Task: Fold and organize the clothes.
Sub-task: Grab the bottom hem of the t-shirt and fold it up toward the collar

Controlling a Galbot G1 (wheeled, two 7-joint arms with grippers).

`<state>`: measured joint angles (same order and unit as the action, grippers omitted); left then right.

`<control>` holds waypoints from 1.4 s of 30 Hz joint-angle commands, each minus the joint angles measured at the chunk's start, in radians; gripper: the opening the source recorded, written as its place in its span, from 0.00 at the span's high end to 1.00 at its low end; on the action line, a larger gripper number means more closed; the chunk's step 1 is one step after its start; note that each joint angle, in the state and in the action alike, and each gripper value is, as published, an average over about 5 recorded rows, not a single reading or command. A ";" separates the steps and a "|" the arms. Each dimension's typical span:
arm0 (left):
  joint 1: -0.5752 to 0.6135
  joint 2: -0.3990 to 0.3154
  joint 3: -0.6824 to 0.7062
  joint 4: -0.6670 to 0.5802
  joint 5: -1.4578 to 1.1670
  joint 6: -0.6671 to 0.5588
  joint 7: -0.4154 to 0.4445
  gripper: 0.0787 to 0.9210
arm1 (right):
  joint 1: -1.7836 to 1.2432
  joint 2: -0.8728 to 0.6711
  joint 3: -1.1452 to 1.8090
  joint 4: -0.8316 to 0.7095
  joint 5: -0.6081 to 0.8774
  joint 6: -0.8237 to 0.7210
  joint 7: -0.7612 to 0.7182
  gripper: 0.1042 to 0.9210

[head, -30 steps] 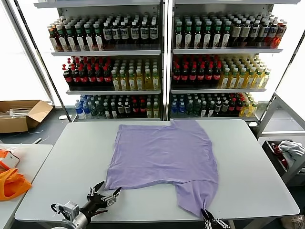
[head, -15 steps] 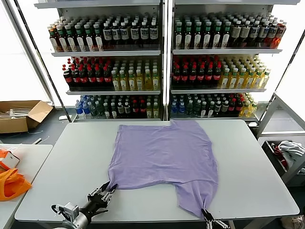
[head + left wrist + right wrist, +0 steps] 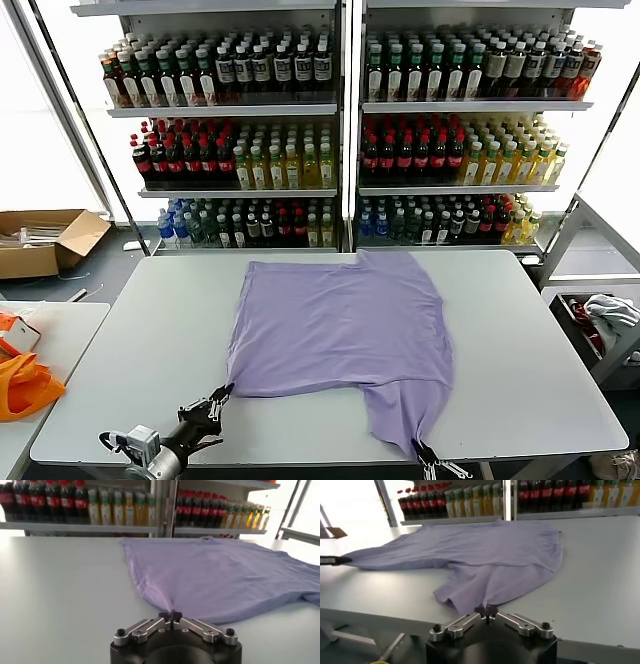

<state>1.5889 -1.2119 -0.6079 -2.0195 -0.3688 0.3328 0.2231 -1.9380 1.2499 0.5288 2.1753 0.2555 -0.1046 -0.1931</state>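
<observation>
The lavender T-shirt [image 3: 345, 325] lies spread on the grey table [image 3: 130, 350], plain side up, no print showing. My left gripper [image 3: 222, 393] is at the shirt's near left corner and is shut on that corner, which is drawn to a point between the pads [image 3: 170, 614]. My right gripper [image 3: 419, 447] is at the table's front edge, shut on the tip of the shirt's near right flap [image 3: 486, 611]. The fabric [image 3: 485, 555] stretches back from both grips toward the shelves.
Shelves of bottled drinks [image 3: 340, 130] stand behind the table. A lower side table at the left holds an orange fabric item [image 3: 25, 385]. A cardboard box [image 3: 45, 240] sits on the floor at the left, and a bin with cloth [image 3: 600, 320] at the right.
My left gripper went from open beside the shirt's near left corner to shut on it. That corner has been drawn slightly inward. The right gripper kept its hold.
</observation>
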 commanded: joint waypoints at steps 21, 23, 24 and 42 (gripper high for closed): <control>-0.024 0.076 -0.085 -0.084 -0.062 0.065 -0.032 0.99 | 0.294 -0.008 0.015 -0.003 0.193 0.089 0.016 1.00; -0.061 0.089 -0.076 -0.056 -0.071 0.067 -0.032 0.99 | 0.362 -0.009 0.010 -0.032 0.209 0.068 0.036 1.00; -0.085 0.095 -0.071 -0.039 -0.077 0.070 -0.033 0.99 | 0.396 -0.011 0.006 -0.048 0.215 0.058 0.044 1.00; -0.437 0.116 0.057 0.244 -0.142 0.109 -0.065 0.99 | 0.831 -0.022 -0.153 -0.412 0.192 -0.008 0.144 1.00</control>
<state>1.3492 -1.1089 -0.6076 -1.9385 -0.4881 0.4305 0.1649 -1.2946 1.2336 0.4235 1.9266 0.4475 -0.0977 -0.0772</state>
